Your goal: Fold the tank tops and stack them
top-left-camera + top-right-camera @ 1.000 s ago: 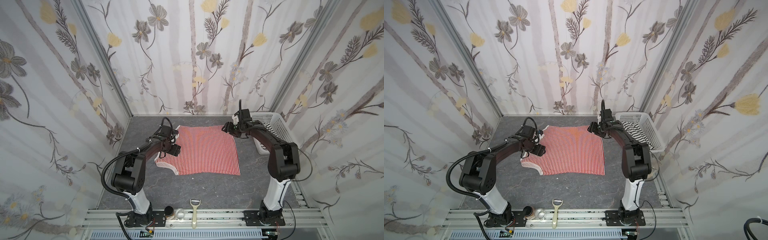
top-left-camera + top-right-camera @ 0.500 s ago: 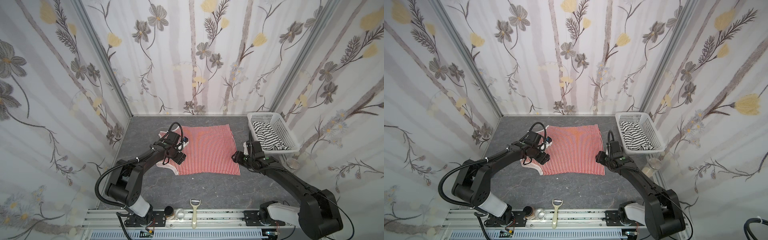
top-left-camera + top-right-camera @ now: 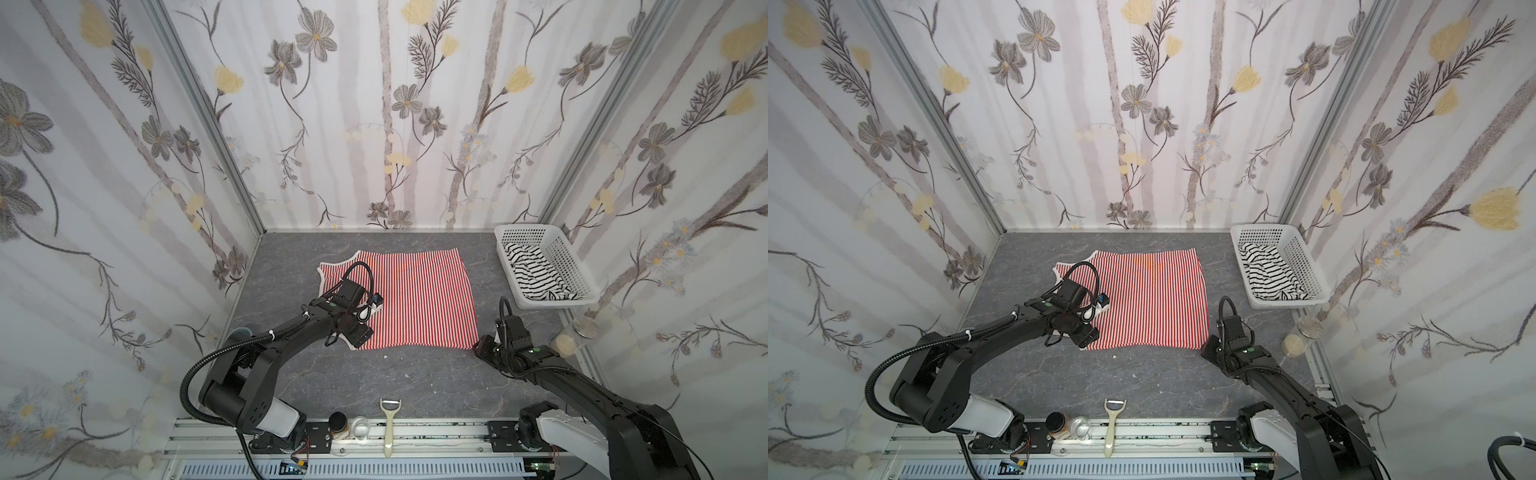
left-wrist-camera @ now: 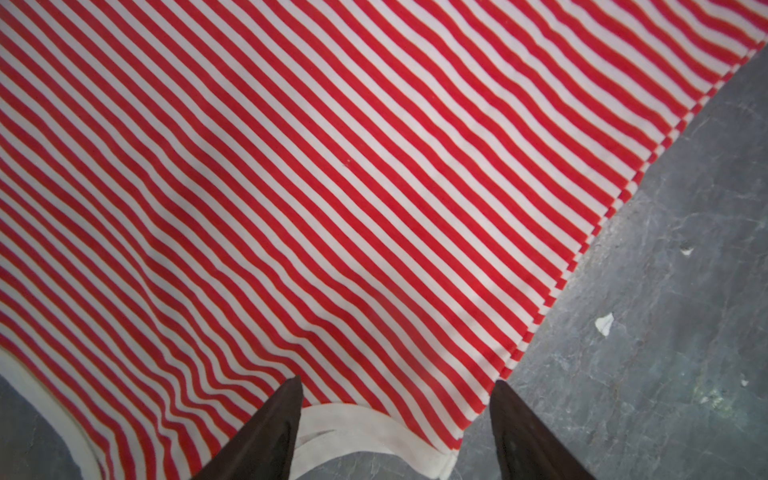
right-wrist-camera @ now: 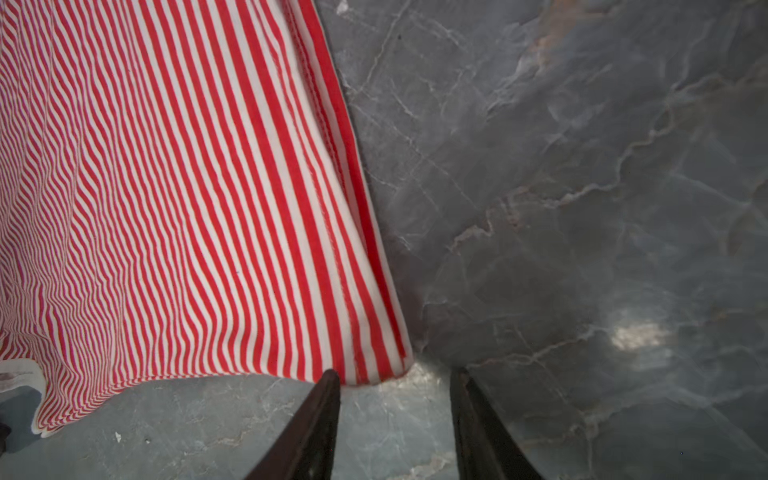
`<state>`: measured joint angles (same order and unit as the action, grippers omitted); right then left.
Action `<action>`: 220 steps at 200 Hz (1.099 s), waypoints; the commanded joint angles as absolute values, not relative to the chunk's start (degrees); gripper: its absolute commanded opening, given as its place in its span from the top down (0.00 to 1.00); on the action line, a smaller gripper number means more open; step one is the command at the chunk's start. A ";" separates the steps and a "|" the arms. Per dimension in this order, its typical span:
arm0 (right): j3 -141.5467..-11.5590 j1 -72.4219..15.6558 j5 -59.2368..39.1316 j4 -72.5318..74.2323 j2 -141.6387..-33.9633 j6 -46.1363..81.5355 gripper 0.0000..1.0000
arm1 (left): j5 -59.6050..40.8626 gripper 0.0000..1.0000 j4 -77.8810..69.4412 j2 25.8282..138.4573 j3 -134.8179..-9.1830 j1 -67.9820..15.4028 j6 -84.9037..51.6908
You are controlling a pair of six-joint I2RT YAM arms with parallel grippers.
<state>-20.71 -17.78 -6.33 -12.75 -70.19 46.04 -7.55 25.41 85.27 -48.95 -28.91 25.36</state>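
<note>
Seemingly ungripped, the red-and-white tank top (image 3: 419, 299) lies flat mid-frame; left gripper (image 4: 397, 380) and right gripper (image 5: 395, 372) both gape at its lower corners.

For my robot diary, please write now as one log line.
red top: flat; black-striped top: in basket; left fingers: open over white edging; right fingers: open at hem corner

left arm (image 3: 286, 338) runs from lower left up to frame centre, elbow bent. left gripper (image 3: 359, 334) angled down, jaws wide apart, nothing clamped. right arm (image 3: 582, 386) stretched low from lower right toward centre right. right gripper (image 3: 480, 347) points left, jaws parted, narrower gap, nothing between them.
</note>
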 commanded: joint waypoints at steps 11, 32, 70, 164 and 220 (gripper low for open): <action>-20.57 -17.77 -6.64 -7.96 -73.13 47.90 0.58 | -7.04 0.27 23.79 84.40 -48.00 -28.96 25.76; -20.69 -17.81 -6.08 -8.77 -73.92 47.74 0.65 | -6.71 0.26 23.73 83.74 -47.30 -28.96 25.60; -20.98 -17.81 -5.29 -11.48 -72.23 47.04 0.68 | -6.59 0.26 23.54 83.12 -46.58 -28.91 25.80; -23.72 -17.89 -4.92 -13.11 -72.87 45.38 0.99 | -6.77 0.25 23.04 84.37 -46.67 -29.19 25.99; -26.82 -19.20 -4.14 -16.83 -70.34 45.09 1.00 | -6.16 0.25 23.43 84.14 -44.13 -32.13 28.02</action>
<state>-25.71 -18.79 -5.61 -15.64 -71.44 45.32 -6.46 23.79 84.27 -45.08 -31.09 26.13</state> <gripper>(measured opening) 0.049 0.754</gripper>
